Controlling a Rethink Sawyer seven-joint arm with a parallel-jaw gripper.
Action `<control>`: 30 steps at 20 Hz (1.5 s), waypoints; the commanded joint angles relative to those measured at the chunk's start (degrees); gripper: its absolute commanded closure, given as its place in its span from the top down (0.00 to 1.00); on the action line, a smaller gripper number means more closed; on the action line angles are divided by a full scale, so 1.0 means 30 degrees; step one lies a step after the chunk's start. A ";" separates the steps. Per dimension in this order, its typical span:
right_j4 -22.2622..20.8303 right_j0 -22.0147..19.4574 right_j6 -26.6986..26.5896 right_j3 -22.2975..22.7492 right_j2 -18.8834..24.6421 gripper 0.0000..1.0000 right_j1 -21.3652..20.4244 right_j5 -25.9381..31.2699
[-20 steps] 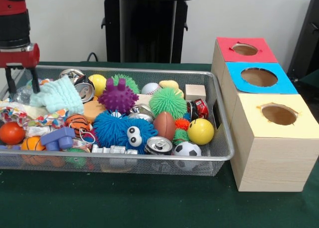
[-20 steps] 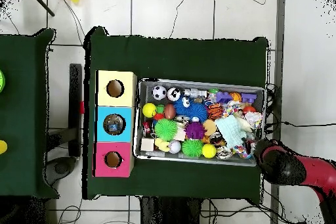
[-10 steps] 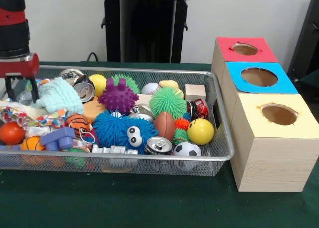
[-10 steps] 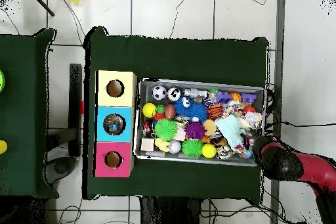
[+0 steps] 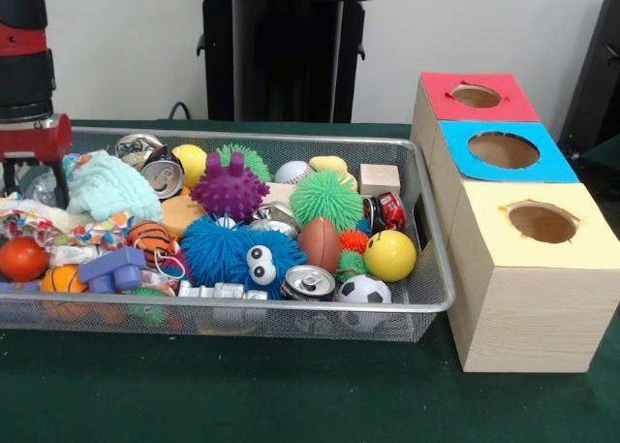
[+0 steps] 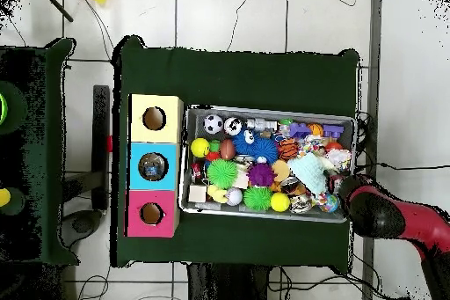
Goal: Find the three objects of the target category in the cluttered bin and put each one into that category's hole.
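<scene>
Green cloth covers the bench point(image 5: 291, 395), on which a wire-mesh bin point(image 5: 431, 268) stands just beside three wooden boxes: yellow-topped hole point(image 5: 542, 223) nearest, blue-topped hole point(image 5: 503, 150) behind it, red-topped hole point(image 5: 476, 96) farthest. Near the bin's front rim lie a soccer ball point(image 5: 363, 290), a drink can point(image 5: 308, 282) and a blue fuzzy toy with eyes point(image 5: 242, 254); farther back sit a brown football point(image 5: 320, 243), a yellow ball point(image 5: 390, 255), a purple spiky ball point(image 5: 230, 189) and a green fuzzy ball point(image 5: 326, 197). The pincer point(image 5: 34, 176) hangs at the bin's far end corner, beside a pale green cloth point(image 5: 111, 186); it is wide open and holds nothing. The reach down into the bin appears in hand; next comes closing on an item.
</scene>
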 commanded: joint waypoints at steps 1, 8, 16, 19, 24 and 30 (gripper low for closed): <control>-0.3124 0.0308 -0.4428 -0.1634 -0.1698 1.00 0.3086 0.0507; -0.3363 0.0576 -0.4065 -0.1336 -0.1832 0.00 0.2710 0.0290; -0.3180 0.0874 -0.3136 -0.0835 -0.2336 0.00 0.2446 0.0299; -0.2994 0.0679 -0.3126 -0.0614 -0.2293 1.00 0.2503 0.0112; -0.2587 0.1048 -0.2169 -0.0422 -0.2798 1.00 0.2158 0.0438; -0.1424 0.0950 -0.0663 0.0704 -0.3078 1.00 0.1299 0.0378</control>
